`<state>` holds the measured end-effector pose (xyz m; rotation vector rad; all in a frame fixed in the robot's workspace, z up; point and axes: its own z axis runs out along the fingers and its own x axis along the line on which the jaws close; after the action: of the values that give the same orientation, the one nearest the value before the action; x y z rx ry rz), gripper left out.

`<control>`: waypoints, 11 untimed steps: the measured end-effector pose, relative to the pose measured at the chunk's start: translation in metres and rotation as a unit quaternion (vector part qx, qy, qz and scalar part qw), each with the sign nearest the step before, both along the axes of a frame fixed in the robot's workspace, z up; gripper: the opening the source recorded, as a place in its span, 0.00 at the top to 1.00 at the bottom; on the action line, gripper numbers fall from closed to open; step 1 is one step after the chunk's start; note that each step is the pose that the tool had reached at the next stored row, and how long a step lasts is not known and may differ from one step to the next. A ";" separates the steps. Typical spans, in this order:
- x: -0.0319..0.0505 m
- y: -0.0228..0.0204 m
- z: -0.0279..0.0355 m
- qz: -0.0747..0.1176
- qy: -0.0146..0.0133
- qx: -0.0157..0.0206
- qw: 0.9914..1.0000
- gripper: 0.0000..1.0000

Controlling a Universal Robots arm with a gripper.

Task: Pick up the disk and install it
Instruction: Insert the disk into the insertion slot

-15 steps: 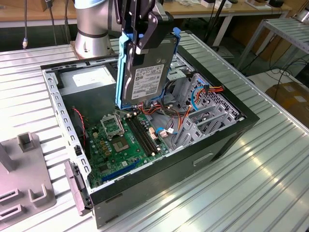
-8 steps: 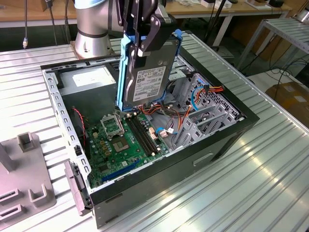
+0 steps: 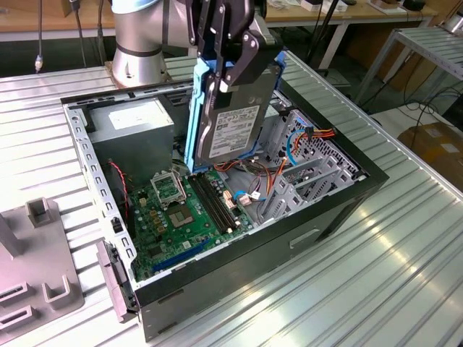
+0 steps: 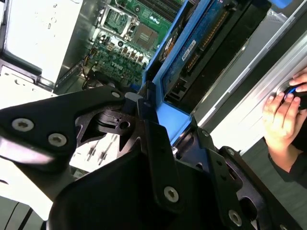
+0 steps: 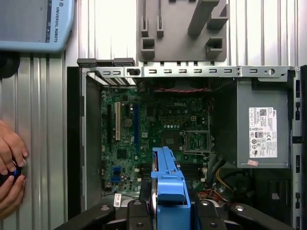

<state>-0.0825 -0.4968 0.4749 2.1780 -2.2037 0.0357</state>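
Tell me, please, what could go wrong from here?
The black claw grips just the top of the blue-framed grey metal disk; a slip could drop it onto the green motherboard. The loose orange and blue cables beside it might snag the frame. A person's hand lies near the case.

The computer case stands open on the table. Inside it, the motherboard lies on the floor, with the power supply at the exterior view's left and the drive cage at its right. The disk hangs upright between them, above the motherboard (gripped at its upper edge by the gripper). A holder lies on the table beside the case, at the exterior view's left.
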 end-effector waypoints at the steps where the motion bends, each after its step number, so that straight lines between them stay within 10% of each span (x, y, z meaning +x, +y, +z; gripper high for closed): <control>1: 0.0024 -0.0005 -0.0001 0.000 0.000 0.000 1.000 0.63; 11: 0.0161 -0.0042 -0.0008 0.000 0.000 0.000 1.000 0.63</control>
<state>-0.0665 -0.5010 0.4741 2.1777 -2.2040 0.0357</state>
